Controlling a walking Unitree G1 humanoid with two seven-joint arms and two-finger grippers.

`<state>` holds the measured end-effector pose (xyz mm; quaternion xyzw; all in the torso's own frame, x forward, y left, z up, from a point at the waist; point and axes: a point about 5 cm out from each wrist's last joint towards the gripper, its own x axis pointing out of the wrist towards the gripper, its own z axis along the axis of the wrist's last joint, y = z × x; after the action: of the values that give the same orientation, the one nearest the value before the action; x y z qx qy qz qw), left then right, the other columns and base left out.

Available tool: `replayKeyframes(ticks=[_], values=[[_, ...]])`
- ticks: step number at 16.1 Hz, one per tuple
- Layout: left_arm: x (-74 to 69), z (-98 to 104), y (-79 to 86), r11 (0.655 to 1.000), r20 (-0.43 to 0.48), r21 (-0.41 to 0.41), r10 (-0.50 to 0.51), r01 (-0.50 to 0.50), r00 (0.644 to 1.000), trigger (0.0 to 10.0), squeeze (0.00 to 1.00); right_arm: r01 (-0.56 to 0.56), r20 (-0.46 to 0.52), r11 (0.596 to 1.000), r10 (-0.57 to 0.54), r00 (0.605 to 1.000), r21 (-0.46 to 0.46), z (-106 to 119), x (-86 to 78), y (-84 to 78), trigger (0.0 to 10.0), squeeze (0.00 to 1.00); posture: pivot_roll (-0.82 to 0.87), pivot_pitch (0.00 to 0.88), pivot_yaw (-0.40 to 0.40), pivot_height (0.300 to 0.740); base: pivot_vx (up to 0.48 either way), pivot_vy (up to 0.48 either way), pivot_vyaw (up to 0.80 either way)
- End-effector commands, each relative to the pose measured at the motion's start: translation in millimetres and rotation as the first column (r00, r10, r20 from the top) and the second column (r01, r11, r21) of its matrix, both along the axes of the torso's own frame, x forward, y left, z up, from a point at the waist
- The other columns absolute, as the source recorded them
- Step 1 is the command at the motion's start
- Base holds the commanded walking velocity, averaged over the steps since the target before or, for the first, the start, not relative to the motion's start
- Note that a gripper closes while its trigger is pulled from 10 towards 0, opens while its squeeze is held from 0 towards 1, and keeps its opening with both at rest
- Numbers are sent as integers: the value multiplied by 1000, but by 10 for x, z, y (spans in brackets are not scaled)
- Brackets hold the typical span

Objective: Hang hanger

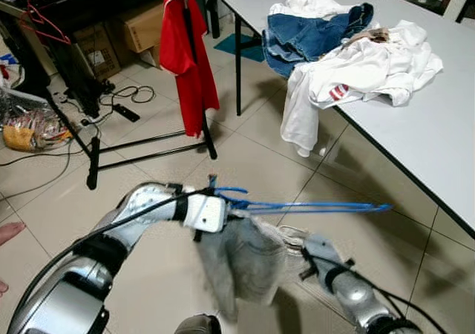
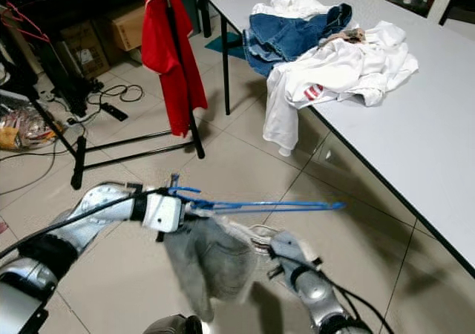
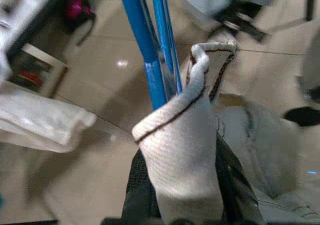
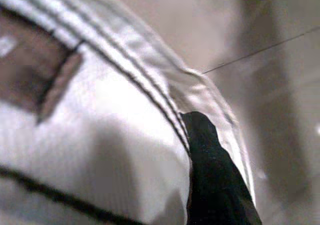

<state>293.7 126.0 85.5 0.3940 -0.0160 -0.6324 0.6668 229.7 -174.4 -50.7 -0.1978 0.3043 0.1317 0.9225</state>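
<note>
Blue hanger juts from left end effector.

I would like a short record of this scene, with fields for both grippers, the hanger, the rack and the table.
left gripper: holds the blue hanger at its hook end
right gripper: at the grey garment, one finger in plain view
blue hanger: roughly level above the floor
grey garment: held up by the grippers, blurred
rack: black, carries a red shirt
table: white, with piled clothes
</note>
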Motion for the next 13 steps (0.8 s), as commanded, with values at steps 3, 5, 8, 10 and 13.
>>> replayKeyframes(ticks=[3,5,8,10,13], values=[[-68,-113,42,1000,-97,12,17,-15,995,0,0,75,231,994,-55,971,-81,266,253,-145,0,0,29,0,93,740,0,0,0],[-80,-141,40,999,-115,-5,40,-41,993,0,0,107,331,989,-67,941,-105,372,318,-190,0,0,26,0,96,740,0,0,0],[-23,-129,18,977,-126,-128,153,-169,980,0,0,171,455,977,-96,885,-126,505,376,-254,0,0,25,0,98,740,0,0,0],[15,-107,17,947,-147,-203,221,-248,964,0,0,205,493,971,-119,862,-125,549,398,-279,0,0,27,0,99,740,0,0,0],[56,-72,20,865,-219,-334,315,-374,924,0,0,246,549,961,-140,824,-124,603,414,-302,0,0,29,0,97,740,0,0,0]])
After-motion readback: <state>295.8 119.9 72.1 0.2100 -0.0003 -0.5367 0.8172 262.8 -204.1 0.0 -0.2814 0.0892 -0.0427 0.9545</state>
